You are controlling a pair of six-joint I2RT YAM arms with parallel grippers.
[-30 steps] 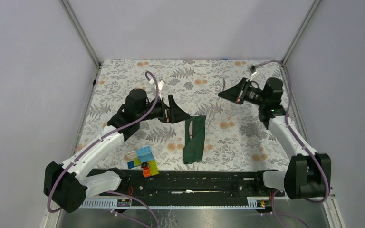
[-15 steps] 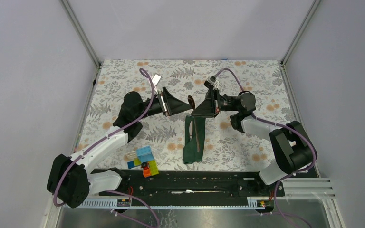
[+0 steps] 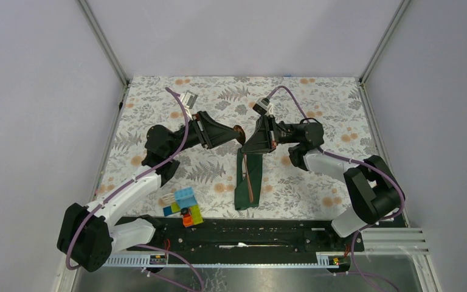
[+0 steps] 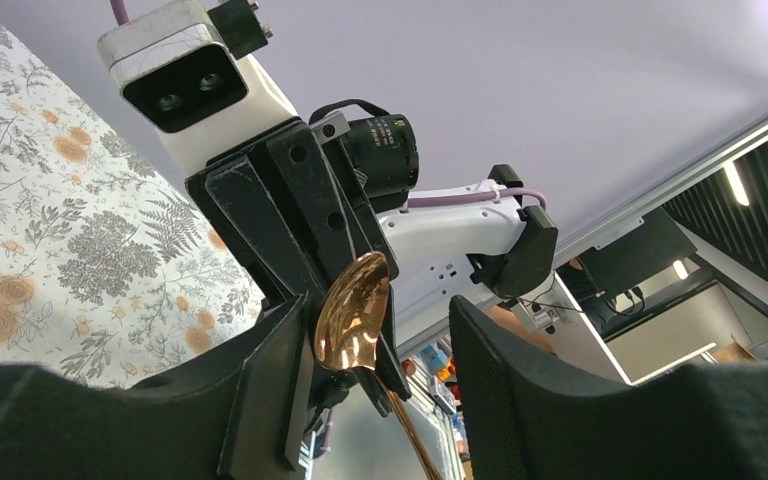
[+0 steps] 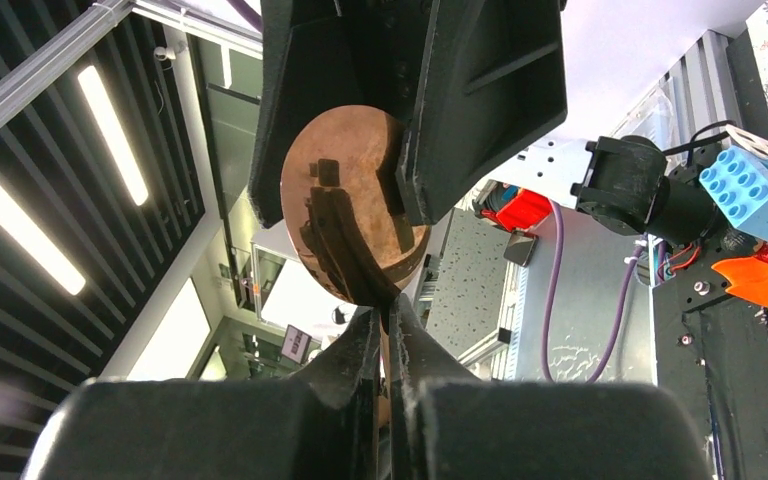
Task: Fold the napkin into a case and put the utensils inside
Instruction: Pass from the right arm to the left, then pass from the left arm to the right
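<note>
The dark green napkin (image 3: 247,182) lies folded as a narrow case at the table's middle. My right gripper (image 3: 245,144) (image 5: 390,325) is shut on the neck of the copper spoon (image 3: 239,130). The spoon's round bowl (image 5: 345,200) stands up, and its handle (image 3: 252,182) slants down over the case. My left gripper (image 3: 234,135) (image 4: 380,350) is open, with the spoon's bowl (image 4: 352,310) between its fingers (image 4: 270,390) and close to the left one. A pale sliver of the silver utensil (image 3: 244,163) shows on the case's upper part.
A cluster of colourful plastic blocks (image 3: 182,205) sits near the front edge, left of the case, and shows in the right wrist view (image 5: 760,195). The floral table covering (image 3: 316,176) spans the workspace. Frame posts stand at the back corners.
My right arm swung in from the far right to the centre, carrying the spoon, and rose a little. My left gripper rose higher and now straddles the spoon's bowl.
</note>
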